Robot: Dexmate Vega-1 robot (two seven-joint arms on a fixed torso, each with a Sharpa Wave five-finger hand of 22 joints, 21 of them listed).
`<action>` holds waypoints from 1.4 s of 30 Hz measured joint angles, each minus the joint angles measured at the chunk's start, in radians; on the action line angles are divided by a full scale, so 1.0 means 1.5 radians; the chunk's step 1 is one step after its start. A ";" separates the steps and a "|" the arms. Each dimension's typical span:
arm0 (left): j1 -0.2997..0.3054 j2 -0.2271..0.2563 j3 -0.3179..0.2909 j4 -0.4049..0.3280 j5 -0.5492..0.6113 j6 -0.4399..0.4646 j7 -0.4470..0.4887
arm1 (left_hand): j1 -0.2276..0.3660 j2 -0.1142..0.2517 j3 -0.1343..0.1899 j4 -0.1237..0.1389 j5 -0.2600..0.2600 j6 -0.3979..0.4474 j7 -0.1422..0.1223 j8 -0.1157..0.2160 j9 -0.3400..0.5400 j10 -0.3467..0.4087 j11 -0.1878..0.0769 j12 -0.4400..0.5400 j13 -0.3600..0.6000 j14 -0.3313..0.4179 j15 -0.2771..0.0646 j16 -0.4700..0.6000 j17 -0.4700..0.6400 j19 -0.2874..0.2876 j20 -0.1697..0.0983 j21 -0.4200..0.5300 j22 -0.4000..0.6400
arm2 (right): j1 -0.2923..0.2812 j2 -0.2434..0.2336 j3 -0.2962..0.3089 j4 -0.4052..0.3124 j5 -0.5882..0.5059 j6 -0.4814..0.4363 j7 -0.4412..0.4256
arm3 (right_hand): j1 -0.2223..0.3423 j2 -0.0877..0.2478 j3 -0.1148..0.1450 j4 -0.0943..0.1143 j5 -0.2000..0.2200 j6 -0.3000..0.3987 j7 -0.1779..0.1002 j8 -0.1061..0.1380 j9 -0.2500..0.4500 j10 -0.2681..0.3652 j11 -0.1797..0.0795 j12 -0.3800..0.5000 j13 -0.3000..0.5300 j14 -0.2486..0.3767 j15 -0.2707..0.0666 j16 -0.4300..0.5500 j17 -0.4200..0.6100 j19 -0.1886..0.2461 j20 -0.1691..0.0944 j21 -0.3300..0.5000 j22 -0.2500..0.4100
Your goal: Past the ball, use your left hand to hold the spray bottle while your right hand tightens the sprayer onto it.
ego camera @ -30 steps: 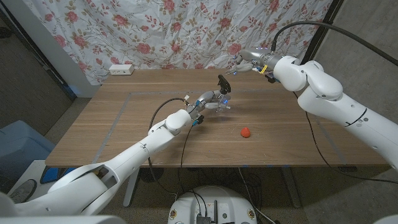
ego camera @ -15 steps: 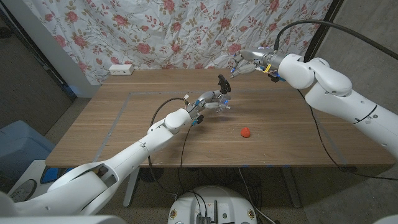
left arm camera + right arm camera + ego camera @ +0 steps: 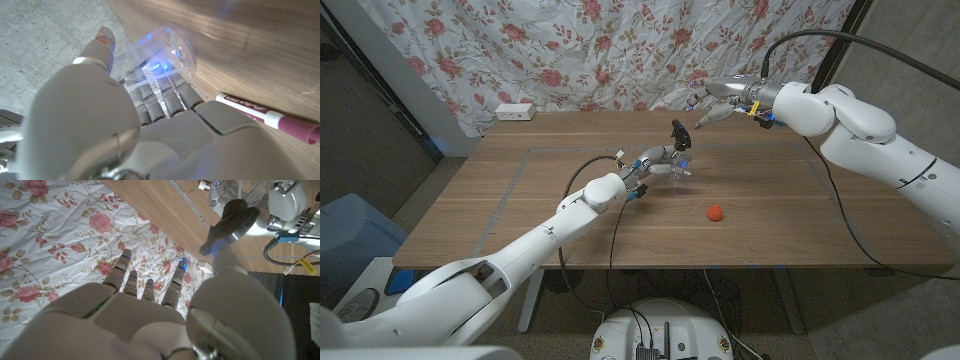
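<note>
My left hand (image 3: 658,163) grips clear spray bottle (image 3: 160,52), fingers wrapped around it, over wooden table (image 3: 520,200). Black sprayer (image 3: 679,134) sits on bottle top, just above my left hand. My right hand (image 3: 712,102) hangs in air, above and beyond sprayer, not touching it. Fingers spread apart, nothing in them. Small red ball (image 3: 716,212) lies on table, nearer me than my left hand, off to its right. Marker (image 3: 270,120) lies on table beside my left hand.
</note>
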 measured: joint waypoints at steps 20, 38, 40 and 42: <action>0.001 0.004 0.002 -0.004 -0.004 0.007 -0.008 | 0.000 0.000 0.000 0.000 0.000 0.001 -0.001 0.005 0.000 0.000 0.000 0.000 0.003 0.002 0.002 0.000 0.000 0.000 0.000 0.000 0.000 | 0.013 0.007 0.005 0.085 0.033 0.147 -0.030 | 0.090 -0.006 0.029 -0.004 0.021 -0.012 0.001 -0.001 0.001 -0.038 -0.017 0.006 0.000 -0.046 0.009 -0.007 -0.002 -0.085 0.009 -0.010 0.000; 0.010 0.012 -0.001 -0.024 -0.005 0.018 -0.004 | 0.000 0.000 0.000 0.000 0.000 0.001 -0.001 0.005 -0.003 0.002 0.003 -0.003 0.003 0.002 0.002 0.000 0.000 0.000 0.000 0.000 0.000 | 0.017 0.023 0.007 0.141 0.061 0.244 -0.051 | 0.132 -0.017 0.041 -0.005 0.024 0.031 -0.001 0.021 0.006 -0.035 -0.031 0.010 -0.002 -0.057 0.005 -0.007 -0.002 -0.092 0.002 -0.005 0.000; 0.011 0.013 -0.001 -0.025 -0.005 0.020 -0.003 | 0.000 0.000 0.000 0.000 0.000 0.001 -0.001 0.005 -0.003 0.001 0.004 -0.003 0.003 0.002 0.002 -0.005 0.000 0.000 0.000 0.000 0.000 | 0.019 0.027 0.005 0.151 0.063 0.253 -0.052 | 0.133 -0.016 0.041 -0.005 0.024 0.033 0.001 0.021 0.006 -0.037 -0.034 0.010 -0.002 -0.057 0.005 -0.007 -0.002 -0.092 0.002 -0.005 0.000; 0.012 0.013 -0.001 -0.027 -0.006 0.021 -0.002 | 0.000 0.000 0.000 0.000 0.000 0.001 -0.001 0.005 -0.003 0.001 0.004 -0.005 0.003 0.002 0.002 -0.005 0.000 0.000 0.000 0.000 0.000 | 0.021 0.031 0.003 0.158 0.064 0.260 -0.053 | 0.136 -0.013 0.041 -0.005 0.024 0.037 -0.002 0.021 0.009 -0.035 -0.036 0.010 -0.002 -0.057 0.005 -0.007 -0.003 -0.095 0.000 -0.005 0.000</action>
